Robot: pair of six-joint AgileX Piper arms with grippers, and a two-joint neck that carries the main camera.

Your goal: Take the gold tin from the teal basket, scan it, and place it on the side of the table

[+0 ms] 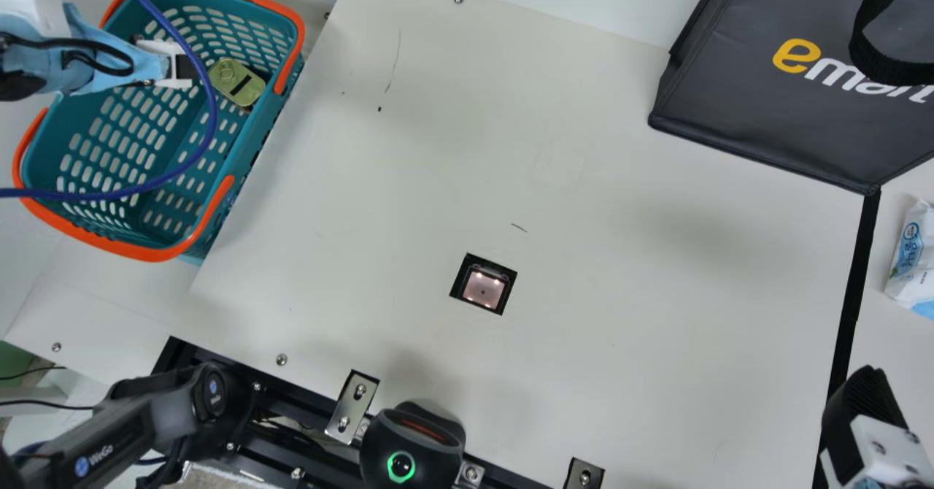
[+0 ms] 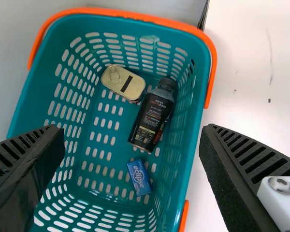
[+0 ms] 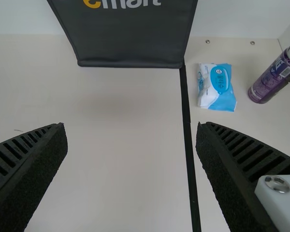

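Note:
Over the teal basket (image 1: pixel 244 139) at the main view's upper left hangs my left gripper (image 1: pixel 191 71), just beside the gold tin (image 1: pixel 237 82) as seen from there. In the left wrist view the tin (image 2: pixel 123 82) lies in the basket (image 2: pixel 26 104) against a dark bottle, and the left gripper (image 2: pixel 133 159) is wide open with nothing held. At the main view's lower right corner is my right gripper (image 1: pixel 861 409); in the right wrist view the right gripper (image 3: pixel 132 159) stands open above the table. A scanner window (image 1: pixel 483 288) is set into the tabletop.
The dark bottle (image 2: pixel 152 116) and a blue pack (image 2: pixel 139 177) share the basket. A black bag (image 1: pixel 773 87) stands at the upper right. Beyond a black strip (image 3: pixel 188 140) are a wipes pack (image 3: pixel 216 87) and a purple can (image 3: pixel 275 75).

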